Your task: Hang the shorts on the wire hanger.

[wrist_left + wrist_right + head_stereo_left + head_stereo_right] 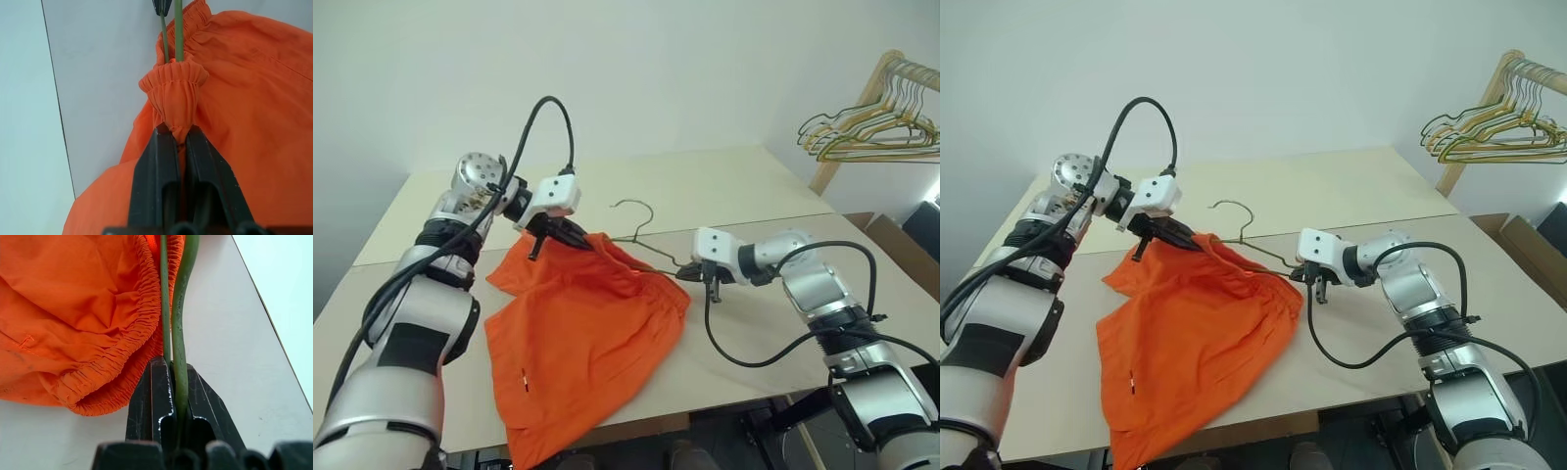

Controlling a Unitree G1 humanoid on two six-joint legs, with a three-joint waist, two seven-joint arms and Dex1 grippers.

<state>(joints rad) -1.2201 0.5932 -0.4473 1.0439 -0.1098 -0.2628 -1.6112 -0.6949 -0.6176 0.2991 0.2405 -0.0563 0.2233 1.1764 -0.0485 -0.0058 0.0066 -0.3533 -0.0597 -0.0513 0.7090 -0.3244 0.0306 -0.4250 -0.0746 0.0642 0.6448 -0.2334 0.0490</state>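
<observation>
Left fingers (168, 161) clamping shorts (578, 333); right fingers (159, 391) clamping wire hanger (180, 318).

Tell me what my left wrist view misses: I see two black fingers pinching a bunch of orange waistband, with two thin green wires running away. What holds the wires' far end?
Observer: The right gripper is shut on the wire hanger, at the corner by the waistband's other end.
Operator: Where is the hook?
Observer: The hook is free in the air, beyond the shorts.
Operator: Are the shorts lifted?
Observer: Only the waistband end in the left gripper is raised; the legs lie on the table, one hanging over the near edge.
</observation>
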